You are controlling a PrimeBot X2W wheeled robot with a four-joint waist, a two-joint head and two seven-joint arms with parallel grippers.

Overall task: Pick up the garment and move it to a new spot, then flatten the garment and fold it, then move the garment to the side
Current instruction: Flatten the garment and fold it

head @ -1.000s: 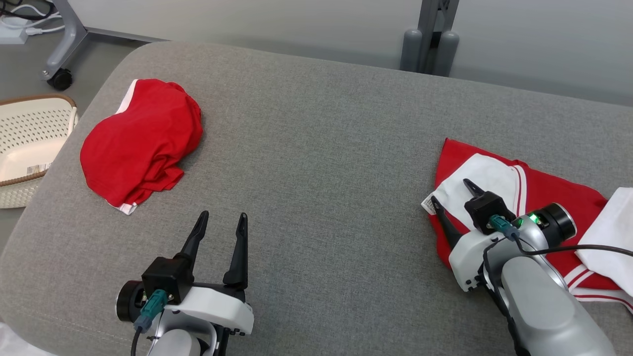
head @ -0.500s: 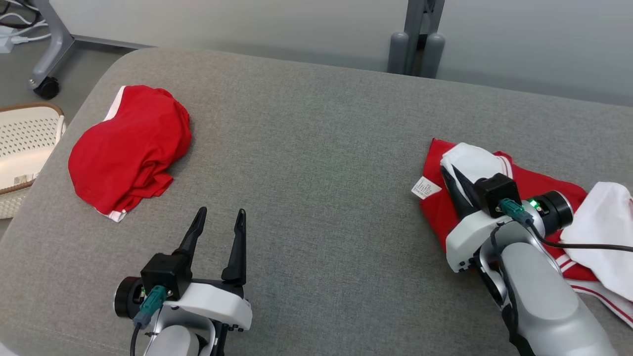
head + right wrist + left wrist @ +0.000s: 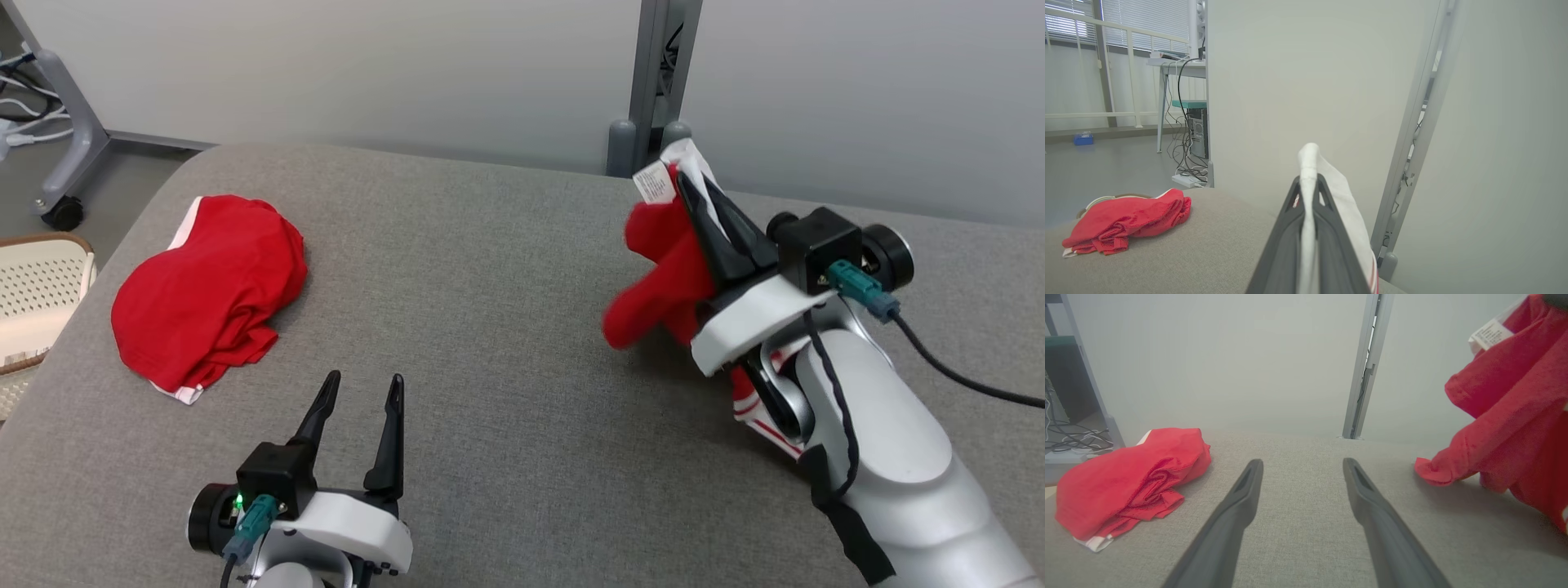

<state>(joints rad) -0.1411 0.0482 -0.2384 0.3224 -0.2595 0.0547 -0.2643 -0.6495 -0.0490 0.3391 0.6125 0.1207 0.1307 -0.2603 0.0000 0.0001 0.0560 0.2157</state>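
While the right gripper (image 3: 690,186) clamps only the white edge of the garment (image 3: 661,278), raised above the grey cushion's (image 3: 490,269) right side, that thin pinch could slip under the hanging cloth's weight; the left gripper (image 3: 363,382) stands open, empty.

We pinch the garment (image 3: 661,273) in our right gripper (image 3: 687,184) above the cushion's (image 3: 490,245) right side, its tag (image 3: 653,184) uppermost. Our left gripper (image 3: 364,380) hovers, fingers spread, over the cushion's near edge. A red heap (image 3: 212,286) lies on its left end, a basket (image 3: 37,286) beyond that.
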